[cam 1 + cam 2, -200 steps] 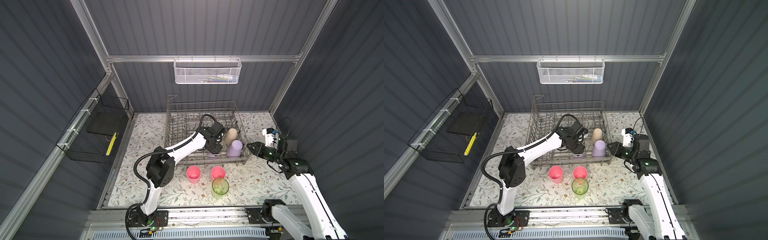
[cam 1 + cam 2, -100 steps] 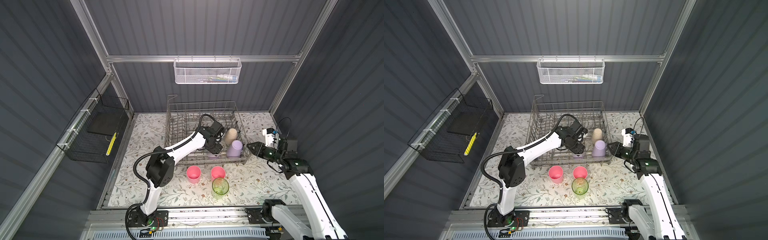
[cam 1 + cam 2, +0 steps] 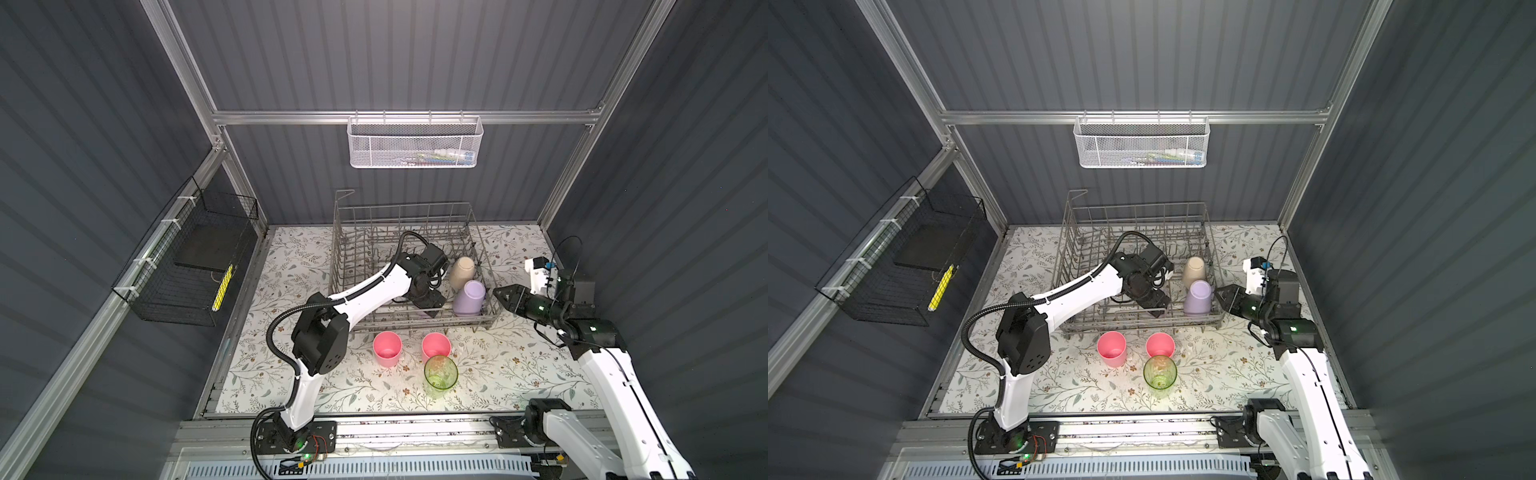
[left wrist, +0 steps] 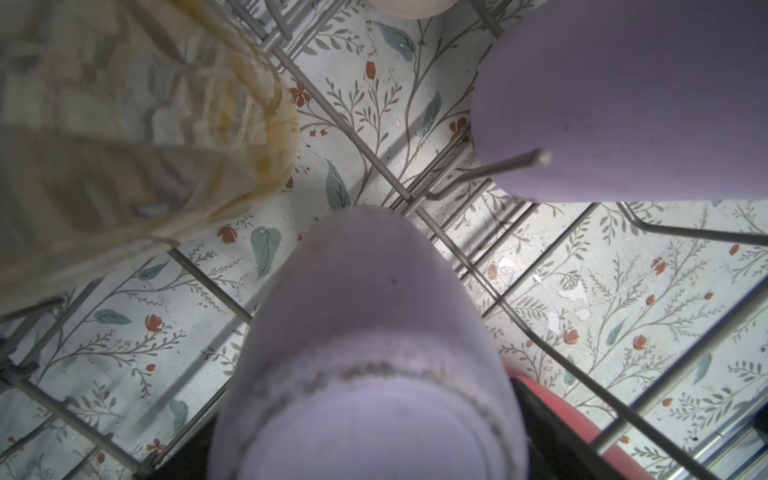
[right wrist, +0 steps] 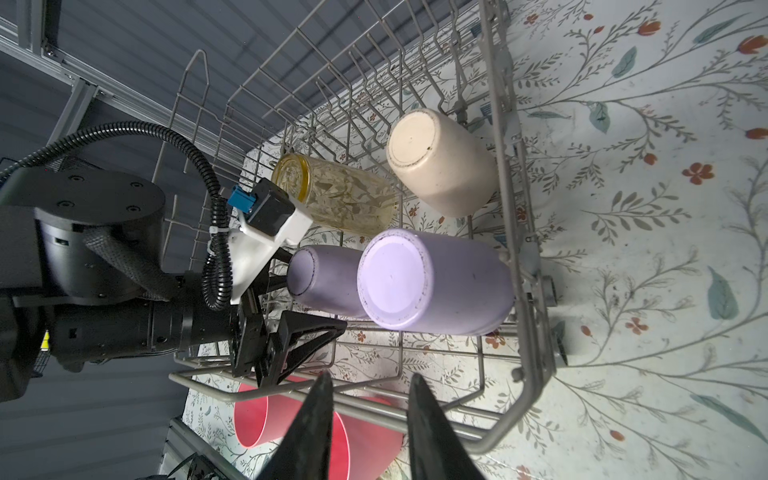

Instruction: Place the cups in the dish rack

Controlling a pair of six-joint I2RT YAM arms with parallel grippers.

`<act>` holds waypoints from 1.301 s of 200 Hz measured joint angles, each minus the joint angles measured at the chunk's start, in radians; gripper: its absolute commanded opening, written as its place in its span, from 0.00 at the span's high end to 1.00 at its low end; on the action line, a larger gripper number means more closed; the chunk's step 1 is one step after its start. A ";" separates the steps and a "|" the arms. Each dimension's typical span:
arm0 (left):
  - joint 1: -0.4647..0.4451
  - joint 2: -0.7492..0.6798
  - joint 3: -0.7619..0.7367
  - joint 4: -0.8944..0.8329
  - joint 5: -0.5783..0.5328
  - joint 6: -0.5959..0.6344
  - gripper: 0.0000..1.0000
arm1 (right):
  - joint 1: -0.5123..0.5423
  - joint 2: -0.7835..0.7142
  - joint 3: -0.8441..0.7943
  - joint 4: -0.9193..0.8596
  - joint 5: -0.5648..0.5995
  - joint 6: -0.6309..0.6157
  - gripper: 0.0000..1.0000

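A table [image 3: 291,266] with a floral print fills a booth of dark grey ribbed walls and aluminium framing. A white mesh basket [image 3: 415,143] hangs at 12 o'clock, and a black wire basket [image 3: 187,266] at 9 o'clock. The dish rack [image 3: 399,216] sits toward 12 o'clock of the table's middle.

In its 4 o'clock corner a beige cup [image 3: 462,272] and a lilac cup [image 3: 469,297] rest bottoms up. A clear yellow cup [image 5: 332,195] and a second lilac cup [image 5: 320,278] lie just beside them at 9 o'clock. At the rack's 6 o'clock a pink cup [image 3: 387,348], another pink cup [image 3: 435,345] and a green cup [image 3: 439,374] stand upright on the table.

The left arm reaches from 7 o'clock over the rack's front rim, wrist bent down. The left gripper [image 5: 316,291] straddles the second lilac cup, jaws spread wide and not clamping it. The right gripper [image 3: 498,293] hangs just outside the rack's 3 o'clock wall, pointing toward 9 o'clock, jaws partly apart and empty.
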 measured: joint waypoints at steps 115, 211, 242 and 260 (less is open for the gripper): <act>-0.002 -0.130 0.034 -0.028 0.024 0.003 0.00 | -0.003 0.000 0.000 0.012 -0.013 0.003 0.66; -0.002 -0.298 -0.016 0.095 -0.068 -0.031 0.01 | -0.004 -0.010 -0.006 0.028 -0.021 0.014 0.66; -0.002 -0.437 -0.077 0.128 -0.133 -0.058 0.03 | -0.003 -0.058 -0.005 0.021 -0.026 -0.002 0.65; -0.002 -0.547 -0.124 0.153 -0.152 -0.076 0.05 | 0.016 -0.098 0.010 -0.021 -0.013 -0.030 0.63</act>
